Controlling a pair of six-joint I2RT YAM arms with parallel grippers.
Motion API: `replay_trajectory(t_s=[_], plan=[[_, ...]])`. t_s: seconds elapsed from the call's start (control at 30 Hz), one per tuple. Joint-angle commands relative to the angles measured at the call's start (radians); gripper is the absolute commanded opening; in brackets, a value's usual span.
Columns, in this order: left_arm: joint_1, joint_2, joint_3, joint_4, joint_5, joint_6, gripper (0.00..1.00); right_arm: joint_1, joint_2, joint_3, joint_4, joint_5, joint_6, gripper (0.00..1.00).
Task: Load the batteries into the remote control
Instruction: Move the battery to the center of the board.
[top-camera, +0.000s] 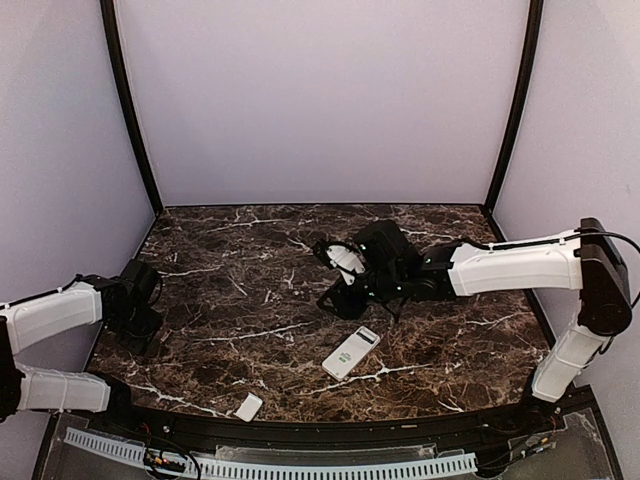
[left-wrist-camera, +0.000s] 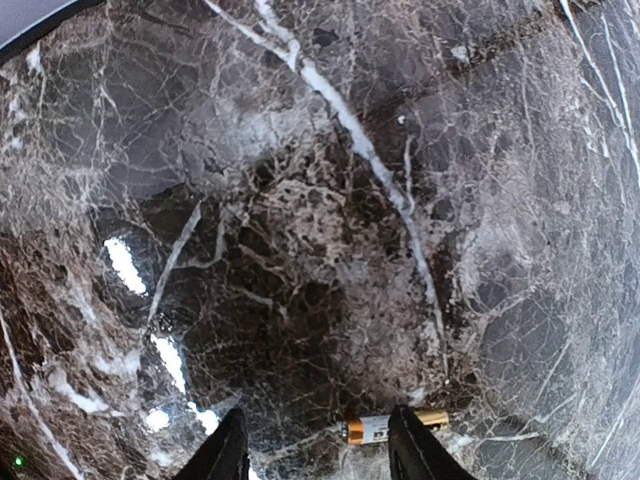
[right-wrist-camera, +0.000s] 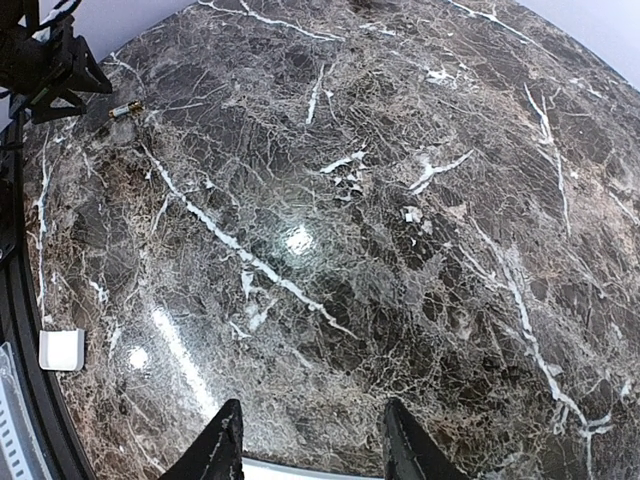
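A battery with a gold end and a pale label lies flat on the dark marble table. My left gripper hangs over it, open. The battery's middle is hidden behind the right fingertip, and the left fingertip stands well clear of it. In the right wrist view the same battery shows far off at the top left. The white remote control lies front centre, its open battery compartment toward the back right. My right gripper hovers behind it, open and empty.
A small white cover plate lies near the table's front edge, left of the remote, and shows again in the right wrist view. Black posts and pale walls close the table at the back and sides.
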Motion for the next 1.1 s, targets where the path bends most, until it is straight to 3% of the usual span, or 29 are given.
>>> replay_trajectory(t_s=[0.0,0.27,0.43,0.8,1.07], plan=[[-0.004,0.050,-0.036,0.059,-0.011,-0.081,0.45,-0.004,-0.017,-0.007,-0.010,-0.010,0.016,0.44],[-0.004,0.172,0.002,0.115,0.020,-0.013,0.37,-0.004,-0.017,-0.007,-0.016,-0.004,0.013,0.44],[-0.048,0.171,0.001,0.106,0.091,-0.019,0.27,-0.004,-0.014,-0.004,-0.020,0.006,0.007,0.44],[-0.222,0.183,-0.044,0.147,0.128,-0.114,0.23,-0.004,0.000,0.033,-0.047,0.020,-0.020,0.44],[-0.329,0.297,0.094,0.157,0.084,0.028,0.26,-0.004,-0.008,0.023,-0.063,0.036,-0.021,0.44]])
